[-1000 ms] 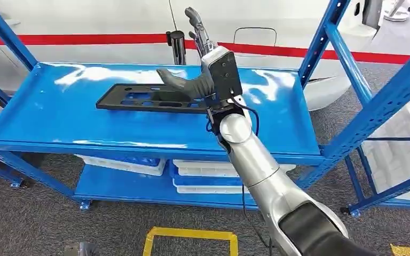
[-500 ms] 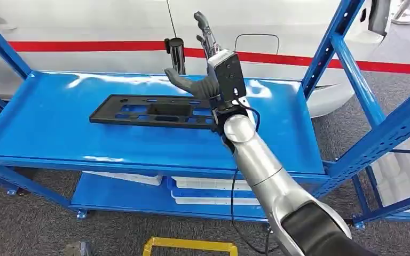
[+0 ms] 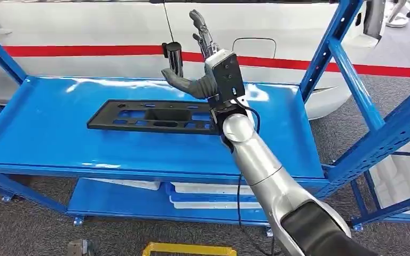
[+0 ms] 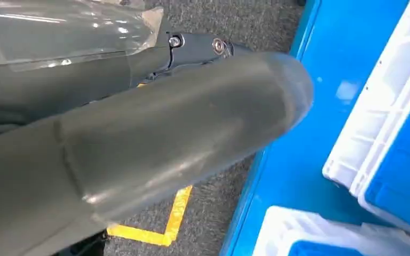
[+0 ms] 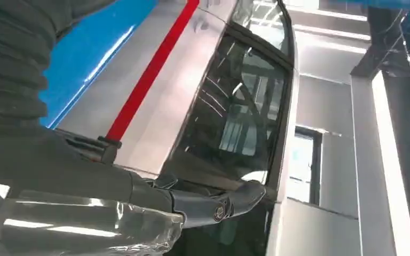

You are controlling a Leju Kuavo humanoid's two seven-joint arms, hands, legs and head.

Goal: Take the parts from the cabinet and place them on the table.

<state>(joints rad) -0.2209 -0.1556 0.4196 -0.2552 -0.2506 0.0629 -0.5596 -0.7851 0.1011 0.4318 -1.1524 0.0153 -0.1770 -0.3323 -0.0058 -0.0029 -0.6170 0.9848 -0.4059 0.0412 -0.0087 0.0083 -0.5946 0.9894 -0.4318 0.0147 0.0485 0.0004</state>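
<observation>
Right robot hand [image 3: 205, 64] hovered above blue shelf [image 3: 42, 133], fingers spread, thumb out, holding nothing. Black flat part [image 3: 152, 117] lay on shelf just below and left of hand. White trays [image 3: 208, 194] sat on lower shelf.

Automotive workshop / demo floor.
Blue steel shelving rack [image 3: 42, 106], white car with red stripe [image 3: 85, 32] behind, grey carpet [image 3: 26, 224], yellow floor tape [image 3: 189, 248].
</observation>
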